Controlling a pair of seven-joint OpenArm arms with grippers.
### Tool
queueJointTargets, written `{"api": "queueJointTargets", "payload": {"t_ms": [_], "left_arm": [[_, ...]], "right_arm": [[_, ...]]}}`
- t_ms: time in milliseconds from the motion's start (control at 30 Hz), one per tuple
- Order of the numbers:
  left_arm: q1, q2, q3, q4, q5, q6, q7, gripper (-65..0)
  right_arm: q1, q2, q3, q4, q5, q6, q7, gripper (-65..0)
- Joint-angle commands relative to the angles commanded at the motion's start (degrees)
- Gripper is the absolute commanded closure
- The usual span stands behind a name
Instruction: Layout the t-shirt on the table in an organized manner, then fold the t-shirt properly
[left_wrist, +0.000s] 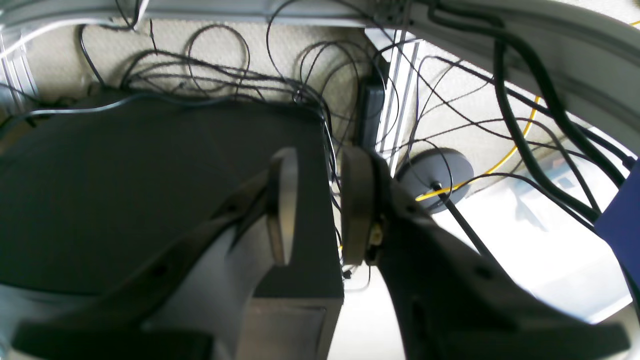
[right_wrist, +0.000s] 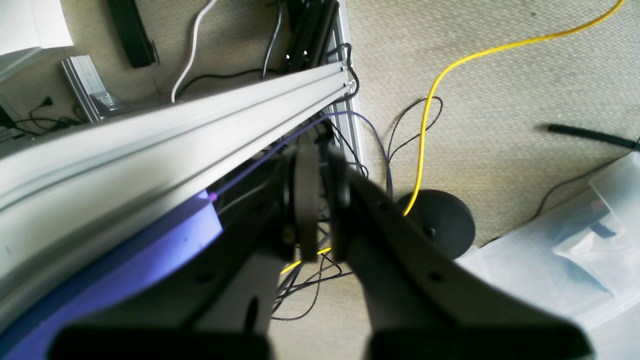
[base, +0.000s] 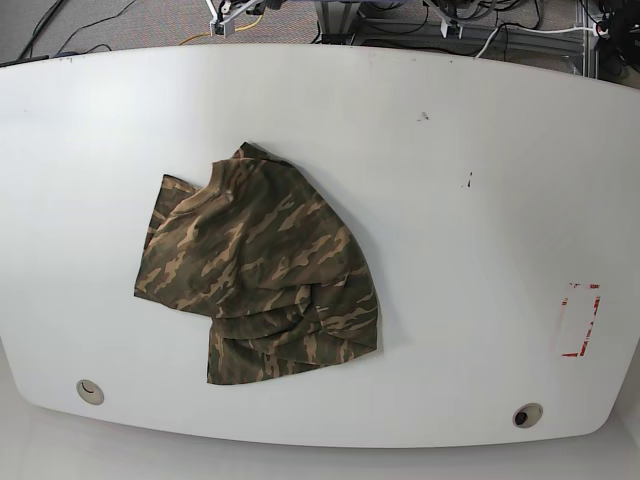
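base: bright, even, soft shadow right of the camouflage cloth t-shirt (base: 265, 265), curved-edge distortion uncertain | wrists: foreground hands (left_wrist: 315, 210) (right_wrist: 322, 205) blurred, backgrounds sharper

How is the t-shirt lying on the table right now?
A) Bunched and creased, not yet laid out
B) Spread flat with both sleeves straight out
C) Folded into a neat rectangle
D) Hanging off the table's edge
A: the t-shirt lies in an uneven heap on the table, with creases and overlapping layers toward its lower part.
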Motion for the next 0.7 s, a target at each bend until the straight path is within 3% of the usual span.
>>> {"api": "queueJointTargets", "payload": {"t_ms": [700], "left_arm": [[18.9, -1.5, -0.3, 31.4, -0.3, -0.2, 0.1, -13.5]], "right_arm": [[-21.8, -2.4, 0.1, 29.5, 0.4, -0.18, 1.0, -2.9]]}}
